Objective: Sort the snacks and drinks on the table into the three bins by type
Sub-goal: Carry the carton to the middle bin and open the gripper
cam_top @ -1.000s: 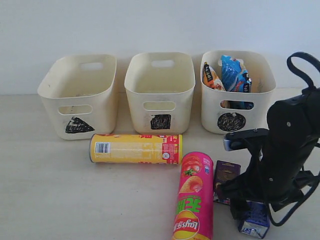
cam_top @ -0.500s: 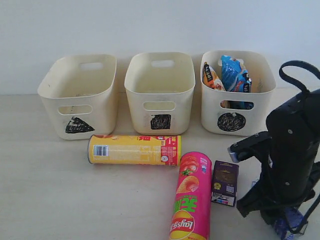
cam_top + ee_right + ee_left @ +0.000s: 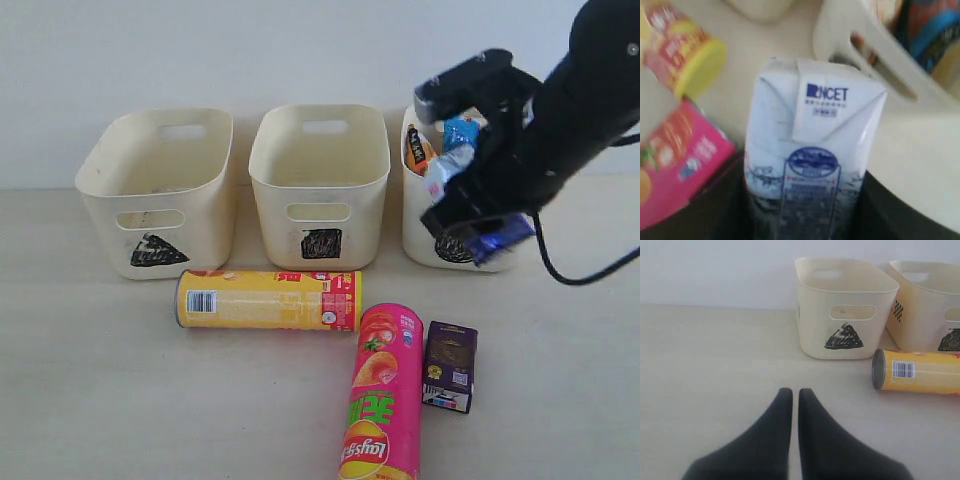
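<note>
My right gripper is shut on the blue-and-white carton, held in the air in front of the circle bin. In the right wrist view the carton sits between the dark fingers, beside that bin's wall. The orange bag and the blue bag stick out of the circle bin. The yellow can, the pink can and the purple carton lie on the table. My left gripper is shut and empty, well above the table.
The triangle bin and the square bin stand at the back with nothing showing inside. In the left wrist view the triangle bin and the yellow can lie ahead of the fingers. A wall rises behind the bins.
My right arm has risen from the table's front right with the blue-and-white carton, up and back to the circle bin. The pink can and purple carton shifted slightly.
</note>
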### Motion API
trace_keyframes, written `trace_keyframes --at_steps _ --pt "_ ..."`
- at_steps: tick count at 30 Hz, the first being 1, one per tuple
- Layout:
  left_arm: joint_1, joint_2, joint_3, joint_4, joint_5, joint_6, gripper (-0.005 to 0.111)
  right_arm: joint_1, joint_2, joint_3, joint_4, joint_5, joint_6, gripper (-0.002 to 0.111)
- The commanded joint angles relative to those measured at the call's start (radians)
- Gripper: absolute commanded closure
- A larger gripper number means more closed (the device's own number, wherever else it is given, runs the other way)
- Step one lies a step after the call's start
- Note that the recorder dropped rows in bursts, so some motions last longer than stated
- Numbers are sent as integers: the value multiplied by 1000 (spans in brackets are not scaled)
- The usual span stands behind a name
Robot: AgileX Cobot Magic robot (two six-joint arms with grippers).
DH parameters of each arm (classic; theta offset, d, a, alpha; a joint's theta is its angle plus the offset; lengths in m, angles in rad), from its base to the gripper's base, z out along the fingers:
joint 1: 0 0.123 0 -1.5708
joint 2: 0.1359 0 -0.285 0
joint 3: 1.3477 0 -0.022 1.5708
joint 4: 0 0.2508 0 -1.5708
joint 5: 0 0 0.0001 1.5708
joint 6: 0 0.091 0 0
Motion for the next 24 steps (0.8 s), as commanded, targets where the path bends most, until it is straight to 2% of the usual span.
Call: trace_keyframes --at_steps 1,7,11,14,16,20,22,24 --pt "4 -4 -3 1 -3 -7 103 -1 106 -121 158 -321 -131 108" --pt "4 -4 -3 1 -3 -7 103 -1 390 -457 182 -357 -179 108" --pt "4 -4 -3 1 -3 -7 103 -1 578 -714 190 -299 -179 108" --pt "4 -4 -3 1 -3 -7 103 -1 668 -833 230 -248 -192 108" --pt "4 -4 -3 1 -3 -7 103 -1 709 -881 239 -210 -212 95" --pt "4 -4 -3 1 -3 -7 103 -5 729 -899 254 -187 -223 56" --pt "4 -4 -3 1 -3 -7 103 -11 729 -899 256 -179 -222 47" --pt "4 -4 -3 1 -3 -7 103 -11 729 -899 249 -176 -222 44"
